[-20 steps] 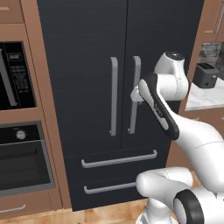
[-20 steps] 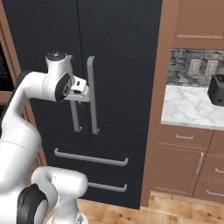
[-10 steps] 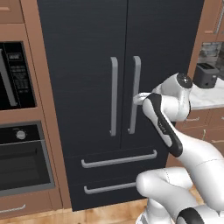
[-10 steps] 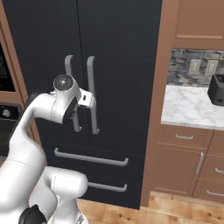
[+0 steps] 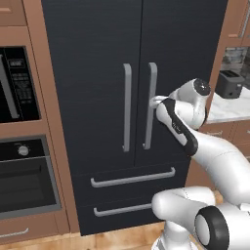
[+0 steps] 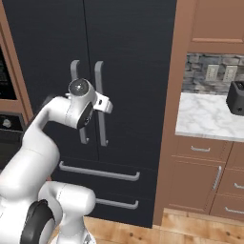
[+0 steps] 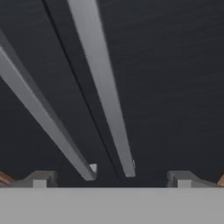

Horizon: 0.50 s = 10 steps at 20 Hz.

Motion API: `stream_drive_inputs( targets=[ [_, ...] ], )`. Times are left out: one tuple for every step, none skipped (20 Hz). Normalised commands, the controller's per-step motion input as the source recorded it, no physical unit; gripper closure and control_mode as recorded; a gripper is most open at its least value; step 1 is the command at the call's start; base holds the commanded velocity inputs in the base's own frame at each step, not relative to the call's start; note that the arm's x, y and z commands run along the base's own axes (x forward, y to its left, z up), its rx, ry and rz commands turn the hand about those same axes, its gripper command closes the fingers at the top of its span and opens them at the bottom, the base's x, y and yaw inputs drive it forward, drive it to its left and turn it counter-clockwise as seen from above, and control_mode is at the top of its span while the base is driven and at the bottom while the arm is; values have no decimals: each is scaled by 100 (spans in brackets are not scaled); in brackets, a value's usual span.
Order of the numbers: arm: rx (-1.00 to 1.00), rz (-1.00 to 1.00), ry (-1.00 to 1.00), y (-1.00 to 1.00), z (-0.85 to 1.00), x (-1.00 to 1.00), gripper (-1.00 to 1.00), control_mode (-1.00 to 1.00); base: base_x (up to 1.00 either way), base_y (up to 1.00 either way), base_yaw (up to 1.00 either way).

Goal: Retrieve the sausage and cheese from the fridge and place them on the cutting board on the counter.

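The fridge [image 5: 97,73] stands shut, a tall matte black front with two doors meeting at a thin seam. Two grey vertical bar handles flank that seam: the left handle [image 5: 127,107] and the right handle [image 5: 150,105]. Below the doors sit two drawers, each with a grey horizontal bar, the upper drawer bar [image 5: 133,177] and the lower drawer bar [image 5: 122,210]. Brown-framed wall ovens [image 5: 22,171] fill the cabinet to the left of the fridge. To the right, a brown cabinet column separates the fridge from a side counter of white marble [image 6: 209,119] that carries a dark toaster [image 6: 236,97], with a stone backsplash and outlets [image 6: 220,72] behind it and brown drawers [image 6: 205,181] under it. A wooden floor [image 6: 200,228] runs along the bottom.

With both doors closed, nothing of the fridge's inside can be seen, so the sausage and cheese cannot be made out.

The gripper [image 5: 155,101] sits right at the right handle, about mid-height of the bar, reaching in from the right. In the right base view the gripper [image 6: 107,106] lies in front of the same bar, just beside the seam. In the hand view both handles run diagonally across the dark door, and the two fingertips [image 7: 41,178] stand far apart at the bottom corners, spread wide and closed on nothing. Neither fingertip touches the bar.
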Motion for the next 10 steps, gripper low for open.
stream_drive_inputs(
  targets=[
    [3,-9,-20,0,0,42,-100,-100,0,0,0],
    [3,-10,-21,0,0,40,-100,-100,0,0,0],
    [3,-9,-21,0,0,34,-100,-100,0,0,0],
    [4,-8,-17,0,2,36,-100,-100,0,0,0],
    [4,-7,-14,0,4,39,-100,-100,0,0,0],
    [4,-6,-14,0,6,40,-100,-100,0,0,0],
    [4,-6,-18,0,6,34,-100,-100,0,0,0],
    [2,-6,-14,0,4,39,-100,-100,0,0,0],
    [1,-7,-14,0,10,32,-100,-100,0,0,0],
    [1,-8,-9,0,14,38,-100,-100,0,0,0]
  ],
)
